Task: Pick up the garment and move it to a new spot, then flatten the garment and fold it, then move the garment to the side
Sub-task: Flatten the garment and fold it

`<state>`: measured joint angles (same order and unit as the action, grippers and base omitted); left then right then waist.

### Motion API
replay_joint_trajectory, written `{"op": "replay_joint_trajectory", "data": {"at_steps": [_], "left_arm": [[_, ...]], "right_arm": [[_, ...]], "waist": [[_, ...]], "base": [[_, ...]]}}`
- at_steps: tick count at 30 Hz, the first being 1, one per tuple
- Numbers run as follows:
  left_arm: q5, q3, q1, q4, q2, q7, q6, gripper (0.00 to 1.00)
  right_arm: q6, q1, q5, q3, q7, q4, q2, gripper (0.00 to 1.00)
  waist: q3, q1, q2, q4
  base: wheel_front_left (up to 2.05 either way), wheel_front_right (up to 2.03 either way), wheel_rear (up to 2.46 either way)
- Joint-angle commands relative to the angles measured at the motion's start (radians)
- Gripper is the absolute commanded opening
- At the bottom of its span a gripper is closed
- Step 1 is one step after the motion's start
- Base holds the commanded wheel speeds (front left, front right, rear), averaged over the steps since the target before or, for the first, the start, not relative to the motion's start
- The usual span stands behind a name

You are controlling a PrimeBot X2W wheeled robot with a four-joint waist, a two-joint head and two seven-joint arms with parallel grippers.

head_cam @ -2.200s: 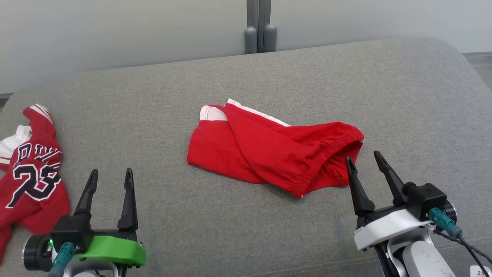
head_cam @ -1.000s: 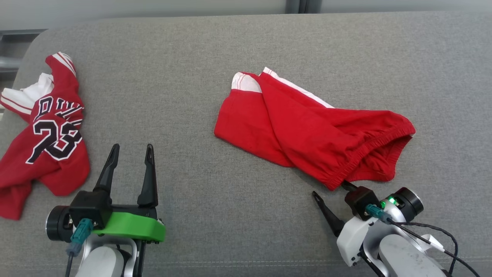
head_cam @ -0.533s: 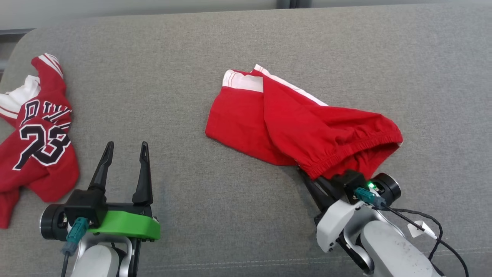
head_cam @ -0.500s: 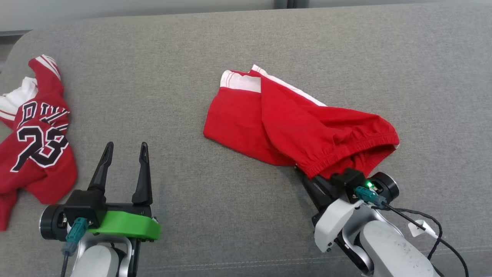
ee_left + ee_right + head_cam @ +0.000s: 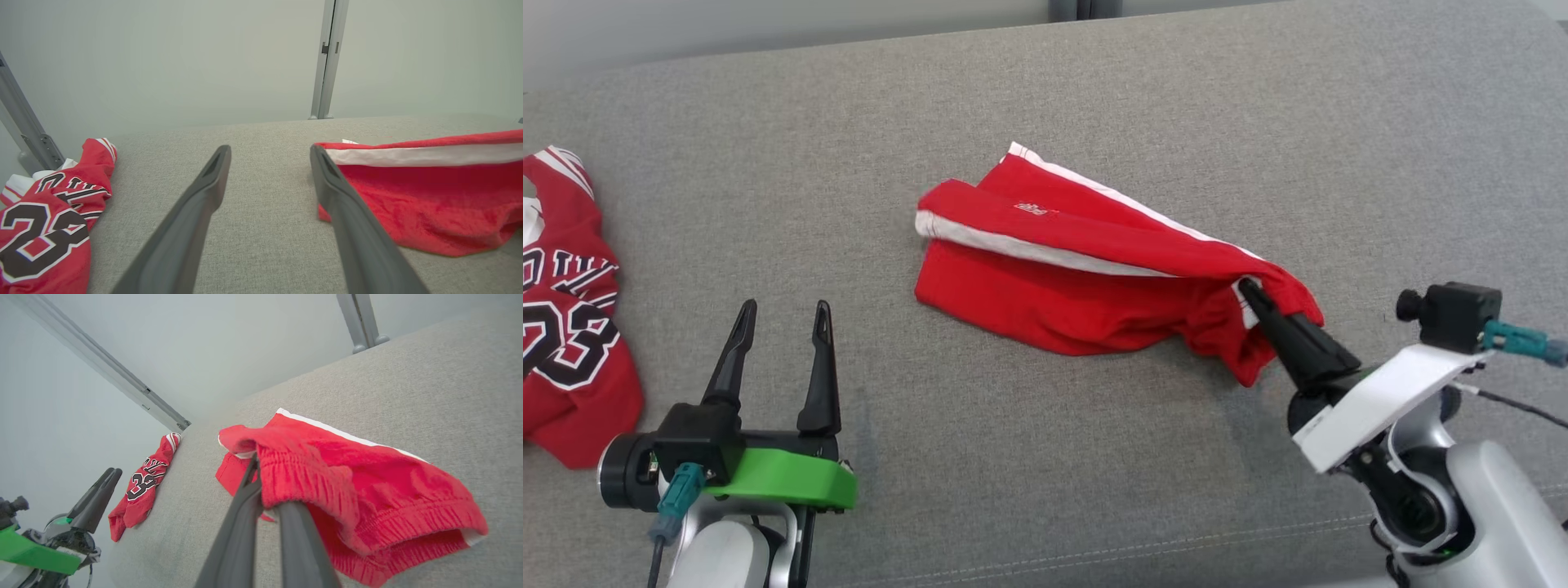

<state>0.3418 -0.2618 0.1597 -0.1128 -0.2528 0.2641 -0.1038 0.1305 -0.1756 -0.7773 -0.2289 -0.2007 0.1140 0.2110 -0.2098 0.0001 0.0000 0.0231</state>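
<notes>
One pinch only: right gripper (image 5: 1245,287) fingers clamped on waistband of red shorts (image 5: 1054,286), well right of numbered jersey (image 5: 564,343). Left gripper (image 5: 783,310) fingers apart, empty, between jersey and shorts. Advise slow, high lift; far hem likely drags.

Shorts (image 5: 1086,298) at cushion (image 5: 1045,465) centre, jersey (image 5: 564,351) at its left edge

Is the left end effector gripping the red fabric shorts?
No, the left end effector stands open, apart from the red fabric shorts.
</notes>
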Motion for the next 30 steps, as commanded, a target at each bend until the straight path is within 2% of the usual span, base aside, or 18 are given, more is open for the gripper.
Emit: {"op": "replay_joint_trajectory", "data": {"at_steps": [1,3,8,17,18,19,20,24,30], "left_arm": [[-0.009,0.001,0.009,0.001,-0.007,0.001,0.006,1.00],[-0.010,-0.004,0.019,-0.001,-0.008,0.001,0.007,1.00],[-0.014,-0.015,0.047,-0.004,-0.004,0.001,0.016,1.00],[-0.020,-0.034,0.082,-0.008,0.012,0.001,0.025,1.00],[-0.021,-0.034,0.083,-0.009,0.013,0.001,0.026,1.00],[-0.022,-0.034,0.084,-0.010,0.015,0.001,0.025,1.00],[-0.023,-0.034,0.084,-0.011,0.016,0.001,0.026,1.00],[-0.024,-0.029,0.082,-0.014,0.020,0.001,0.025,1.00],[-0.028,-0.016,0.072,-0.015,0.010,0.001,0.021,1.00]], "right_arm": [[0.000,-0.021,-0.013,0.018,-0.015,-0.015,0.010,0.00],[0.000,-0.060,-0.066,0.060,-0.038,-0.056,0.011,0.00],[0.000,-0.191,-0.090,0.096,-0.069,-0.231,0.057,0.00],[0.000,-0.392,-0.126,0.030,-0.065,-0.541,0.129,0.00],[0.000,-0.405,-0.138,0.021,-0.058,-0.567,0.129,0.16],[0.000,-0.414,-0.143,0.011,-0.046,-0.589,0.134,0.87],[0.000,-0.423,-0.150,0.003,-0.030,-0.611,0.139,1.00],[0.000,-0.422,-0.187,-0.033,0.025,-0.650,0.147,1.00],[0.000,-0.346,-0.242,-0.077,0.115,-0.600,0.175,1.00]], "waist": [[-0.005,-0.0001,0.0000,0.000],[-0.013,-0.0001,0.0000,-0.003],[-0.040,-0.0001,0.0000,-0.026],[-0.087,-0.0001,0.0000,-0.077],[-0.089,-0.0001,0.0000,-0.079],[-0.090,-0.0001,0.0000,-0.080],[-0.090,-0.0001,0.0000,-0.081],[-0.082,-0.0001,0.0000,-0.074],[-0.062,-0.0001,0.0000,-0.044]], "base": [[0.00,0.00,0.00],[0.00,0.00,0.00],[0.00,0.00,0.00],[0.00,0.00,0.00],[0.00,0.00,0.00],[0.00,0.00,0.00],[0.00,0.00,0.00],[0.00,0.00,0.00],[0.00,0.00,0.00]]}}
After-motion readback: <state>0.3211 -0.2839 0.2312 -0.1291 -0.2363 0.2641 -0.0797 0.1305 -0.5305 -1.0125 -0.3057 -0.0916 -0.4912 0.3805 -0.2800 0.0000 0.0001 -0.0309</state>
